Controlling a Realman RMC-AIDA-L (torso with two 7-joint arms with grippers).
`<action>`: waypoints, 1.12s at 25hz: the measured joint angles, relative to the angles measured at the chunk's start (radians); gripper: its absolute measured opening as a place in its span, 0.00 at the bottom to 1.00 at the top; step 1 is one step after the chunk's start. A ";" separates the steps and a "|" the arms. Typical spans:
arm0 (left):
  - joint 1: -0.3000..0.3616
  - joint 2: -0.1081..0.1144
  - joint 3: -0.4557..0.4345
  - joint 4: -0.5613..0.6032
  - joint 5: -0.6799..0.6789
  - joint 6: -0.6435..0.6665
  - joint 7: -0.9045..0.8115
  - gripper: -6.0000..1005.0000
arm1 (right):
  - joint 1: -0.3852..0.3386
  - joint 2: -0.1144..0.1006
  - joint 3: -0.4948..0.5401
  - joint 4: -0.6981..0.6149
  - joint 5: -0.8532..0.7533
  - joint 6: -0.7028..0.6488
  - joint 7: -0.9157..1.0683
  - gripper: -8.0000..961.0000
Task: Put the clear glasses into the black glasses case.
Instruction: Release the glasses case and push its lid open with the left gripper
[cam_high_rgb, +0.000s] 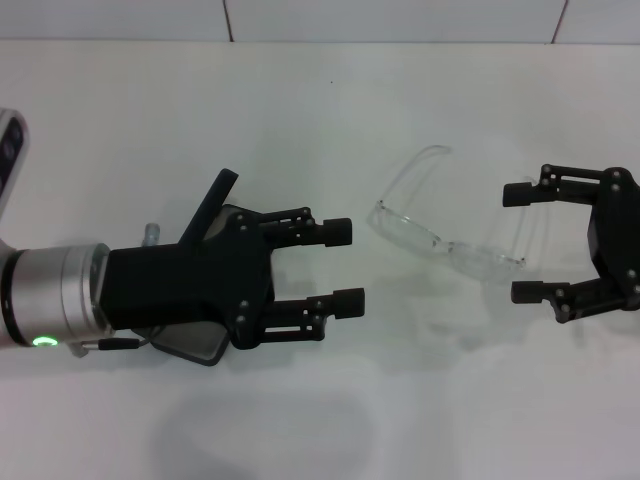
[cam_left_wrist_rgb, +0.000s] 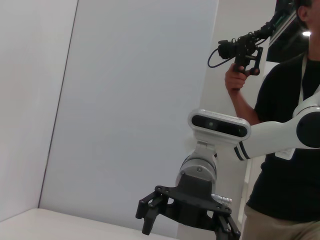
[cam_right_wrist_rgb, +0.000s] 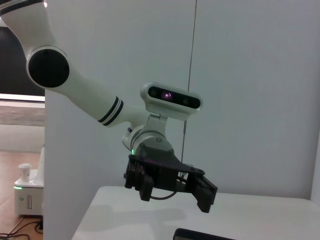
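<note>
The clear glasses (cam_high_rgb: 450, 245) lie on the white table (cam_high_rgb: 330, 110) with their temple arms unfolded, between my two grippers. My left gripper (cam_high_rgb: 345, 266) hovers open to their left, fingertips pointing at them. The black glasses case (cam_high_rgb: 213, 208) lies mostly hidden under that gripper; only a raised dark edge and a grey corner show. My right gripper (cam_high_rgb: 520, 243) stands open just right of the glasses, its fingers on either side of the right temple end. The right wrist view shows the left gripper (cam_right_wrist_rgb: 172, 192) above a dark edge of the case (cam_right_wrist_rgb: 200, 235).
In the left wrist view the right gripper (cam_left_wrist_rgb: 185, 225) hangs over the table, and a person (cam_left_wrist_rgb: 290, 150) holding a camera stands behind it. White wall panels (cam_high_rgb: 400, 18) border the table's far side.
</note>
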 joint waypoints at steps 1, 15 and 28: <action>0.000 0.000 0.000 0.000 0.000 0.000 0.000 0.71 | 0.000 0.000 0.000 0.000 0.000 0.000 0.000 0.92; 0.000 -0.006 -0.009 0.008 -0.008 -0.004 -0.003 0.71 | -0.002 -0.002 0.021 0.000 -0.005 0.008 -0.005 0.92; 0.109 -0.027 -0.090 0.539 0.229 -0.260 -0.585 0.71 | -0.004 -0.010 0.029 0.000 -0.012 0.009 -0.005 0.92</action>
